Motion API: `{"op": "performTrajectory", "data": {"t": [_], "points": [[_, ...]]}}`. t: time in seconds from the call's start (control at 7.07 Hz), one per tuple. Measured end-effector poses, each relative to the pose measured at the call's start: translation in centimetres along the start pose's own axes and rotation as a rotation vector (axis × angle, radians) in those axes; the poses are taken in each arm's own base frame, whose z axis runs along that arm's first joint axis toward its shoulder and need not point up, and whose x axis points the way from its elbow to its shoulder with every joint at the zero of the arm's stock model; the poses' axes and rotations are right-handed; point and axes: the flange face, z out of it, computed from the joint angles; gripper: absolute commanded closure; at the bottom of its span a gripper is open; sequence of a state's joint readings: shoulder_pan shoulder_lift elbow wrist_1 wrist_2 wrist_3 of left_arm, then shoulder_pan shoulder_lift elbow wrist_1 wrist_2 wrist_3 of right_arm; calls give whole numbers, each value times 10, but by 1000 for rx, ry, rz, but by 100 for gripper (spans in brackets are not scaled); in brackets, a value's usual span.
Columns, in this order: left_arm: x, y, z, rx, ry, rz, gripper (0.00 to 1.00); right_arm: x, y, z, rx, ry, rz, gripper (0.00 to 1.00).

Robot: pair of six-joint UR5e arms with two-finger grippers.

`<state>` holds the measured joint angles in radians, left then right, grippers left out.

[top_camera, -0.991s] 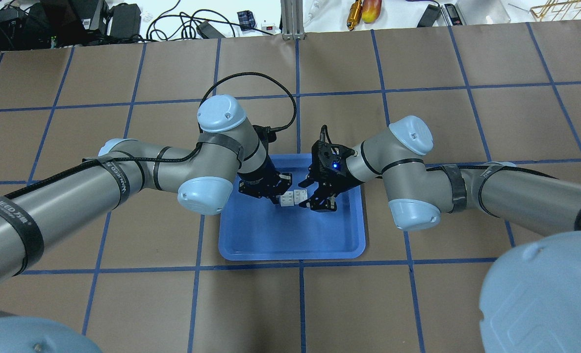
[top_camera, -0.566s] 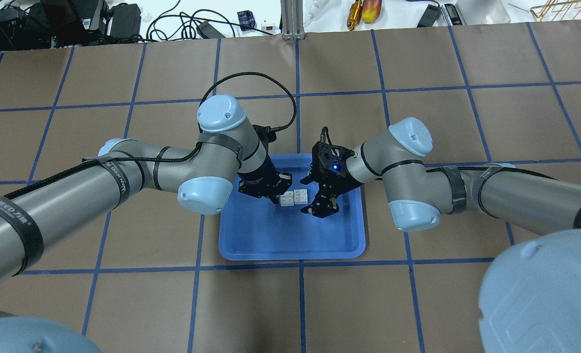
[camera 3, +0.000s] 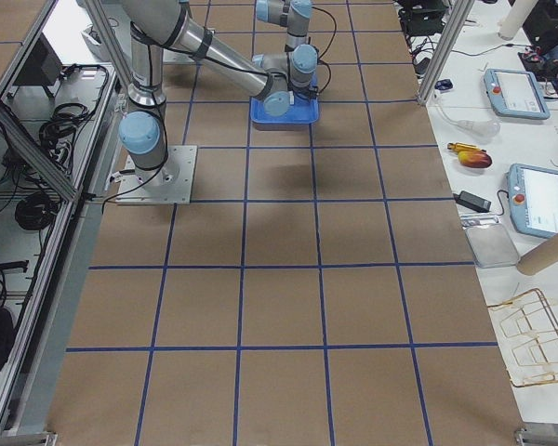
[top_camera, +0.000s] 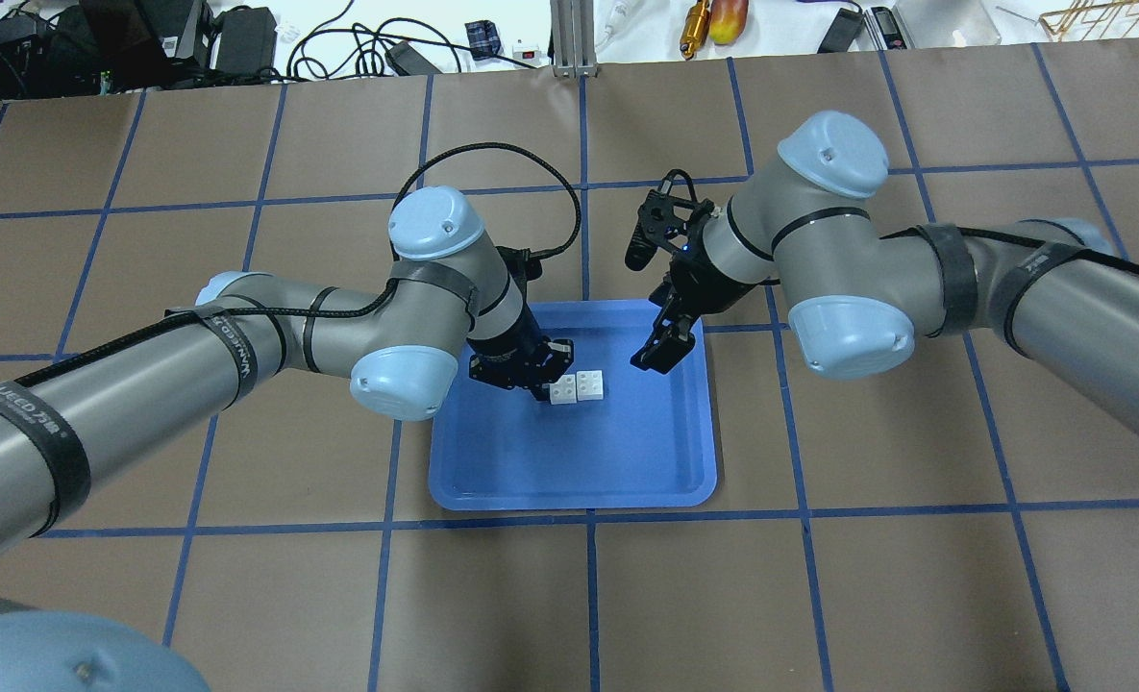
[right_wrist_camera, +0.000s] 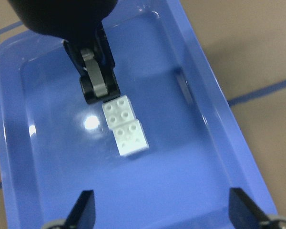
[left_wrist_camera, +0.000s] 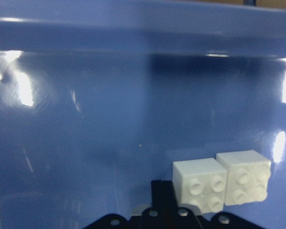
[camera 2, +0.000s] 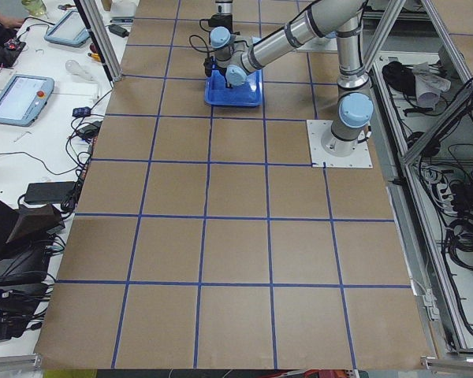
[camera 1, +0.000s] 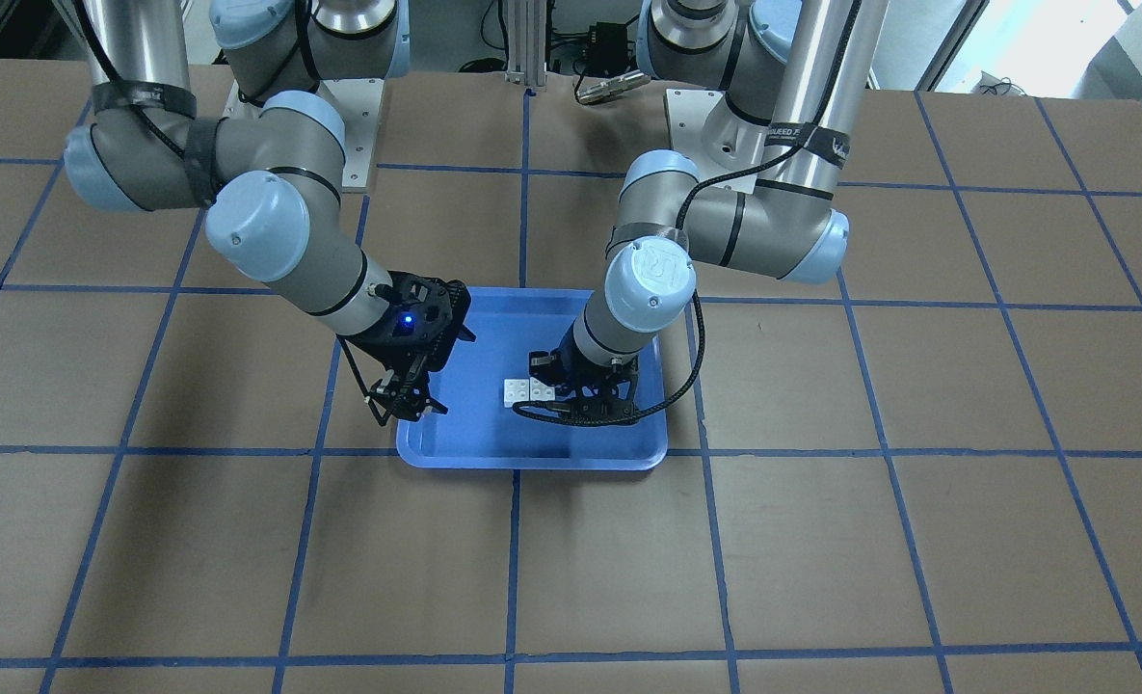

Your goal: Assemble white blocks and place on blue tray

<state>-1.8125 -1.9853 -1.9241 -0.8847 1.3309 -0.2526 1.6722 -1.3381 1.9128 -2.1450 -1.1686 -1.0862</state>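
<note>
Blue plastic, shallow, rectangular, round-cornered and rimmed: the blue tray (camera 1: 532, 461) is recorded from the front on a brown table (camera 1: 869, 559) gridded with blue tape. The white blocks (camera 1: 528, 390), two tiny square studded plastic bricks set end to end, are found near the tray's middle. The left gripper (camera 1: 553, 389) is positioned low inside the tray, its tip against one end of the pair. The right gripper (camera 1: 403, 406) is held by the tray's rim on the other side, apart from the blocks.

Overhead, the pair is seen just beside the left gripper's tip. The right gripper is held higher, toward the tray's far right part.

From both table ends, tray and arms are seen far off, and the grippers are too small to be judged.

Left wrist: both bricks are seen over the tray floor, with one black finger beside the nearer brick. That brick is not clamped, and the pair rests on the floor.

Right wrist: the right gripper's fingertips (right_wrist_camera: 83, 207) are spread wide, holding nothing. A left finger is seen touching the farther brick's end.
</note>
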Motion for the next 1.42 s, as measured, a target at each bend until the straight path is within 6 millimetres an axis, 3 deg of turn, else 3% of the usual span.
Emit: {"op": "performTrajectory", "data": {"t": [0.42, 0.71, 0.99, 1.27, 1.42], "points": [[2, -1, 2, -7, 19, -21, 94, -11, -30, -106, -174, -19, 105, 0], [3, -1, -3, 5, 22, -19, 88, -36, -40, -172, -186, 64, 244, 0], [6, -8, -29, 57, 26, -1, 81, -55, -25, -209, -268, 205, 477, 0], [0, -31, -78, 112, 8, -1, 79, -67, -18, -231, -273, 340, 790, 0], [-8, -42, -108, 124, -24, 19, 61, -72, -16, -237, -250, 383, 932, 0]]}}
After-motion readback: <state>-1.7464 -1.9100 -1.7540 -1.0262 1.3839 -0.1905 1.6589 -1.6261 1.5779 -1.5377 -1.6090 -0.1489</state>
